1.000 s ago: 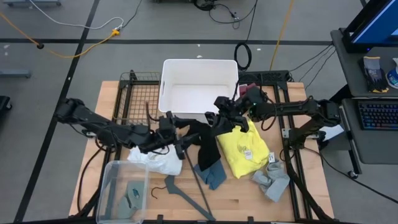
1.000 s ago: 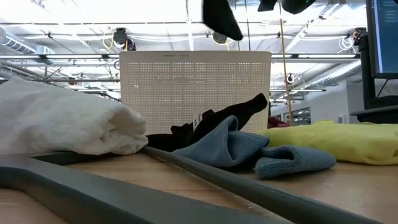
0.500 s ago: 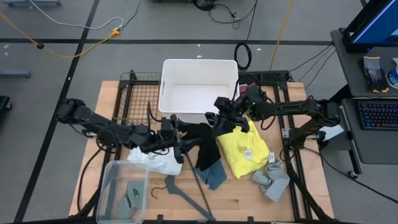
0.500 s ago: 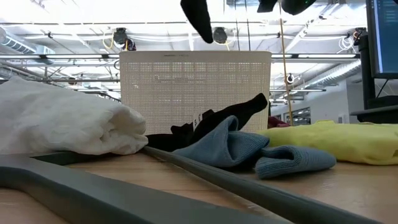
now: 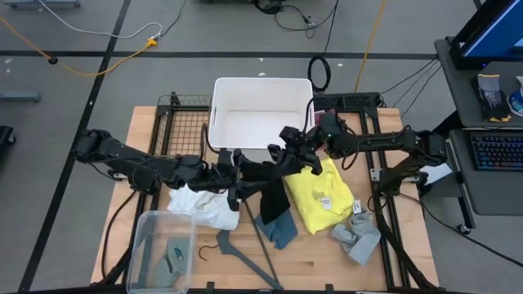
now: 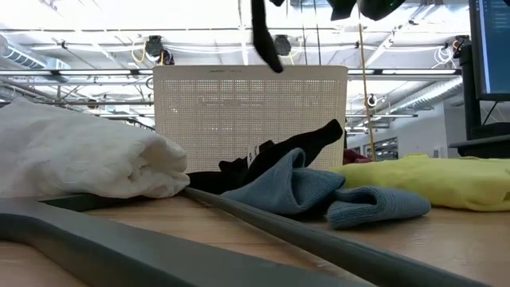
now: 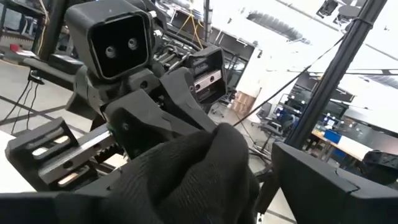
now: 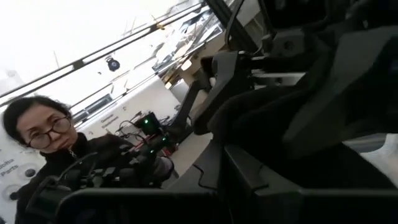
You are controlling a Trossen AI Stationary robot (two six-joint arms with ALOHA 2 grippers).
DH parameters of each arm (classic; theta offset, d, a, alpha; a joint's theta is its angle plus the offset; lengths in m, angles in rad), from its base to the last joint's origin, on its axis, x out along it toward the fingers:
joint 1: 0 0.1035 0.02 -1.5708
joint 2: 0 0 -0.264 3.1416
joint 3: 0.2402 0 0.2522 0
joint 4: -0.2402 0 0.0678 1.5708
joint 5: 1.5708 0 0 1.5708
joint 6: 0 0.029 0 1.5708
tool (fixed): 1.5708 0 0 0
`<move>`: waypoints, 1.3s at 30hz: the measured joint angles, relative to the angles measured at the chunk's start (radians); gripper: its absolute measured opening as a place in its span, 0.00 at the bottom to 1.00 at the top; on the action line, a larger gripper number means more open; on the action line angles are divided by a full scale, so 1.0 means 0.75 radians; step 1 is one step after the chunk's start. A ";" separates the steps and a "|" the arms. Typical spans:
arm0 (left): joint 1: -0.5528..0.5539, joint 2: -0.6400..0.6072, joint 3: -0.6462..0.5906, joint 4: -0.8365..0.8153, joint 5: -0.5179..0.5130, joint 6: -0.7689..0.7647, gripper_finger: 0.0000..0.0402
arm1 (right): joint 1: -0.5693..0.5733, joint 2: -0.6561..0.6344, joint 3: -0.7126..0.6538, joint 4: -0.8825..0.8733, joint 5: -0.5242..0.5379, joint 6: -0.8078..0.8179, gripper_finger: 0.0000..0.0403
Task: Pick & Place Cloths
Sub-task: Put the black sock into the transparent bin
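Low view first: nearest you lies the grey hanger (image 6: pixel 159 247), then the white cloth (image 6: pixel 80 163), the teal-blue cloth (image 6: pixel 319 191) and the yellow cloth (image 6: pixel 430 179) on the table (image 6: pixel 446 247), with the white bin (image 6: pixel 251 119) behind. Above it a black cloth (image 6: pixel 263 36) hangs down, its upper end cut off by the frame.

From overhead you can see why it hangs: both arms meet just in front of the bin, each with an end of that cloth. Your right gripper (image 5: pixel 288 155) is pinched fully shut on it. Your left gripper (image 5: pixel 237 173) has fabric bunched between its fingers, which stand fairly wide around the bulk. My guess is you are passing it from your right gripper to your left.

A grey cloth (image 5: pixel 357 235) lies at the near right corner. The maroon cloth is just right of the bin. A person shows beyond the table in the right wrist view.
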 joint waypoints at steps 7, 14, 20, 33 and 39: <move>0.005 0.000 0.000 -0.016 0.003 0.004 0.31 | -0.002 0.000 0.000 0.002 0.062 -0.039 0.00; 0.013 0.000 0.000 -0.031 0.094 -0.010 0.04 | -0.013 -0.002 0.000 -0.018 -0.007 -0.048 0.01; -0.021 -0.103 0.000 -0.173 0.159 -0.199 0.01 | -0.026 -0.001 0.000 -0.047 -0.202 0.045 0.10; -0.267 -0.441 0.000 -0.689 0.065 -1.061 0.01 | -0.028 0.000 -0.001 -0.259 -0.506 -0.088 0.20; -0.423 -0.529 0.000 -1.114 0.064 -1.593 0.00 | -0.028 0.000 -0.002 -0.275 -0.503 -0.212 0.17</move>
